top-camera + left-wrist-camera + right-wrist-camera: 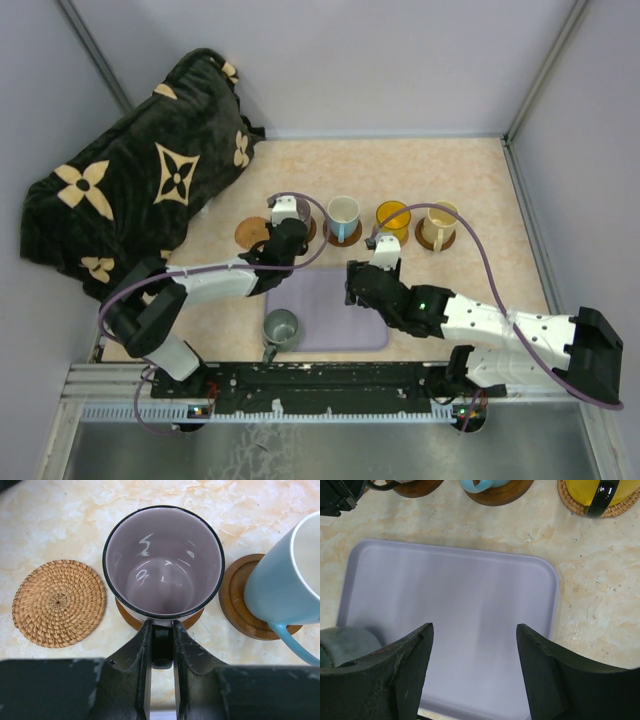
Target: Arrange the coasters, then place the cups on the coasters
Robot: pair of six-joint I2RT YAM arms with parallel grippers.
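In the left wrist view my left gripper (162, 630) is shut on the dark handle of the smoky purple cup (162, 560). That cup stands upright over a dark wooden coaster (129, 618). A bare woven coaster (59, 602) lies to its left. To its right, the light blue cup with a blue handle (287, 580) rests on a wooden coaster (234, 605). The yellow cup (392, 217) and the cream cup (440, 222) each stand on a coaster. My right gripper (475, 635) hangs open above the lavender tray (455, 590), holding nothing. The grey-green cup (281, 328) stands on that tray's near left corner.
A dark plush blanket with tan flower shapes (130, 190) is heaped at the back left. Grey walls close the table at the back and on both sides. The arms' mounting rail (330, 385) runs along the near edge.
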